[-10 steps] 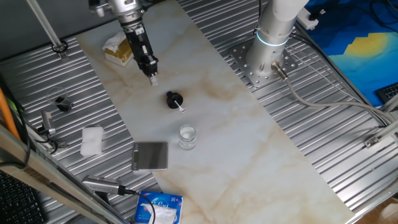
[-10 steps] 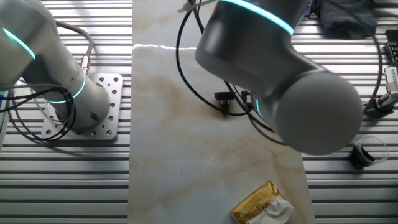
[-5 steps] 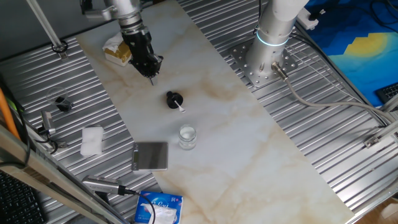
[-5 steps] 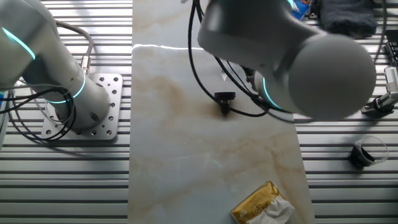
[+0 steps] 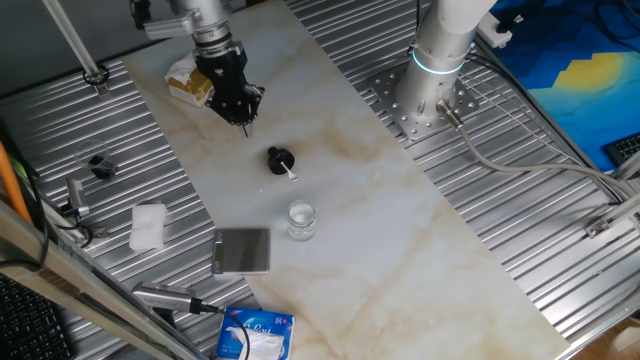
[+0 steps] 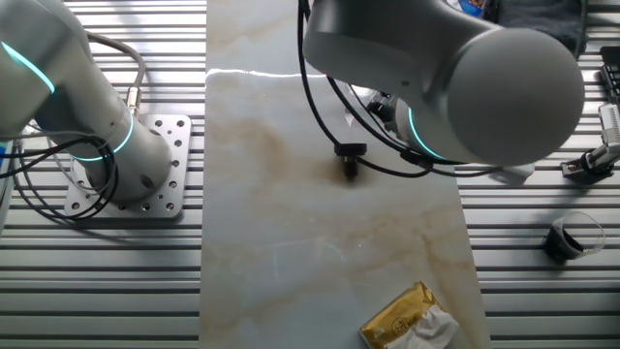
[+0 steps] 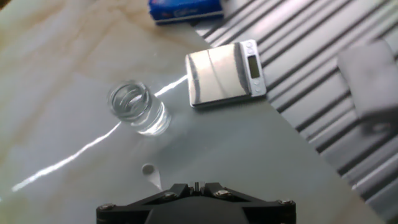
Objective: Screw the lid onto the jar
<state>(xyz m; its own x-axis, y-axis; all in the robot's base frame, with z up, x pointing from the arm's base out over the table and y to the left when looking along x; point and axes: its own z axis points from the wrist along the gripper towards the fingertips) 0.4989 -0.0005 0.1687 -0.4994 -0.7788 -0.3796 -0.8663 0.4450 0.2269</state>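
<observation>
In one fixed view the black round lid (image 5: 278, 158) lies on the marble table with its short white bit (image 5: 291, 174) pointing at the jar. The small clear glass jar (image 5: 301, 220) stands upright a short way in front of it. My gripper (image 5: 243, 124) hangs shut and empty above the table, behind and to the left of the lid, apart from it. In the hand view the jar (image 7: 138, 109) is upper left. Only the lid's white bit (image 7: 149, 170) shows above my shut gripper (image 7: 196, 185), which hides the cap.
A grey square plate (image 5: 243, 250), the scale (image 7: 224, 74), lies left of the jar. A yellow packet (image 5: 190, 82) lies behind the gripper and also shows in the other fixed view (image 6: 407, 315). A white cloth (image 5: 148, 226), a blue pack (image 5: 255, 333) and a small black part (image 5: 100, 165) lie on the left.
My hand has turned about its own axis and its tip has stayed in place. It stays shut above the table. The lid and the jar have not moved.
</observation>
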